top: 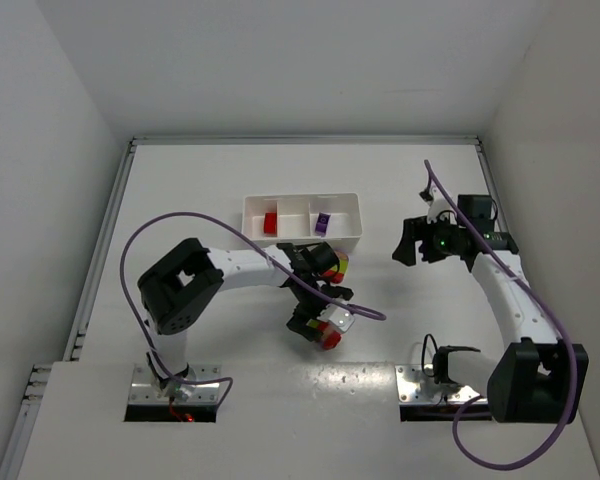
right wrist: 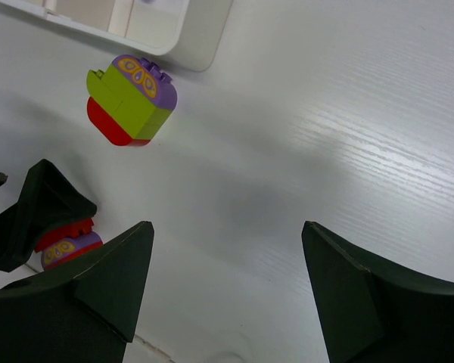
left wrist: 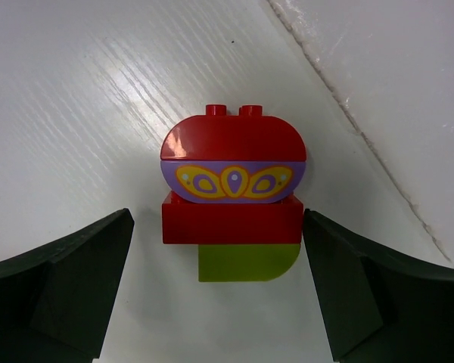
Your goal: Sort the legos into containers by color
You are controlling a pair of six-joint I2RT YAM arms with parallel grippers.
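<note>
Fingers [left wrist: 68, 287] of the left gripper [top: 318, 322] stand spread to either side of a striped clump [left wrist: 233, 189], at lower centre of the top view; no contact shows on either side. This clump lies on the white worktop [left wrist: 91, 106] and stacks a red dome, a purple patterned band, a red brick and a yellow-green piece. Judged step: the approach to grasp this clump. Since it mixes colours, the next move calls for a firm pinch on one layer, then probably a pull by the other arm to split it before any brick is dropped.

Farther up, a second clump [right wrist: 132, 98] of red, yellow-green and purple rests just beside a corner of the white tray [top: 300, 198]. The right gripper [top: 420, 245], at middle right, hovers with fingers spread and empty, apart from both clumps. In the tray, a red brick [top: 271, 222] occupies the left compartment; a purple brick [top: 322, 222] sits in one farther right.
</note>
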